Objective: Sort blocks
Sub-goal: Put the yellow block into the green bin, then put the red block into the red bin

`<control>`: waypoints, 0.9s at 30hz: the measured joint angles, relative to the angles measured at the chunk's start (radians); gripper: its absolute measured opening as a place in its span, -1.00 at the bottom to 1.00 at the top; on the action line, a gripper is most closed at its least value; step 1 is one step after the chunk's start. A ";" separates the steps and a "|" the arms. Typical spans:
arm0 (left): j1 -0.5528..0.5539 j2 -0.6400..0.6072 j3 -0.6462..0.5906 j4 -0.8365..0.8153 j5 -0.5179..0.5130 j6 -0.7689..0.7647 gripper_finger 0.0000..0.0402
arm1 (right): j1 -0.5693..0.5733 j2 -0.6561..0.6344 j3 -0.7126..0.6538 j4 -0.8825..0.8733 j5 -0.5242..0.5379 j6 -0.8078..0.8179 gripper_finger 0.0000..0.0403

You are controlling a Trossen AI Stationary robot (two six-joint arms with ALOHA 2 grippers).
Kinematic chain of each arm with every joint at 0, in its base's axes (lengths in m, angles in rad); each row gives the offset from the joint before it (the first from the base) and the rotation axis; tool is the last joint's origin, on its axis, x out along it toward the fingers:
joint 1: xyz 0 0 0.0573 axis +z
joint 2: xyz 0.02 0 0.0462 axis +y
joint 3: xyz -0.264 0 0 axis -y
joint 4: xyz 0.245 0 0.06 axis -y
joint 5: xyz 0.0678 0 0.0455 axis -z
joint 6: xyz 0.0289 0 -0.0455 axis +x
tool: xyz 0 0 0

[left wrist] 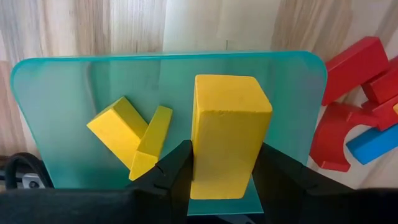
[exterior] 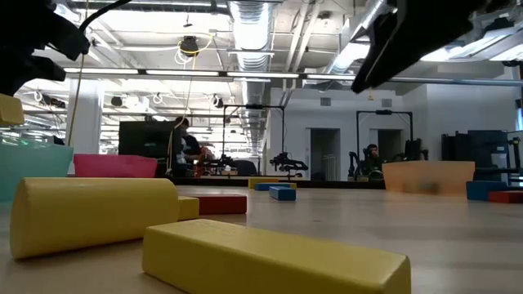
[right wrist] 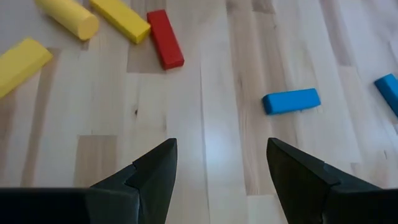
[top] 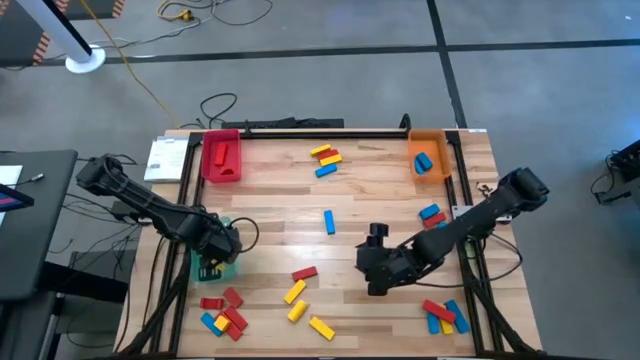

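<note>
My left gripper [left wrist: 224, 180] is shut on a yellow block [left wrist: 229, 130] over the green tray [left wrist: 56, 99], at the table's left side [top: 213, 262]. Two yellow blocks [left wrist: 118, 127] [left wrist: 154, 142] lie in that tray, one leaning on the other. My right gripper [right wrist: 221, 168] is open over bare wood near the table's middle [top: 368, 262]. It touches nothing. Ahead of it lie a blue block [right wrist: 291, 101], a red block [right wrist: 165, 38] and yellow blocks [right wrist: 121, 20]. A red block lies in the red tray [top: 221, 157], two blue ones in the orange tray [top: 428, 155]. My left gripper pinches the yellow block between its two fingers [left wrist: 177, 171], on two opposite long sides near the end closest to the wrist [left wrist: 221, 183]. The fingers come from above, pointing down, and lie along the block. The block sticks out past the fingertips above the green tray.
Loose blocks lie in clusters at the near left [top: 222, 312], near right [top: 445, 315], far middle [top: 325, 158] and right [top: 432, 213]. Red blocks [left wrist: 351, 99] lie beside the green tray. Yellow blocks [exterior: 261, 257] lie close to the near edge. Black frame rails run along the table's sides.
</note>
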 joint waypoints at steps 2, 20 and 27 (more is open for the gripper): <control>0.000 0.000 0.000 0.000 0.000 -0.006 -0.29 | 0.000 0.019 0.000 0.012 0.000 -0.005 0.29; 0.000 0.000 0.000 -0.001 -0.007 -0.028 -0.20 | 0.000 0.116 -0.001 0.230 -0.102 -0.158 0.29; 0.000 0.000 0.000 0.000 -0.011 -0.032 0.15 | -0.001 0.149 0.000 0.300 -0.134 -0.193 0.29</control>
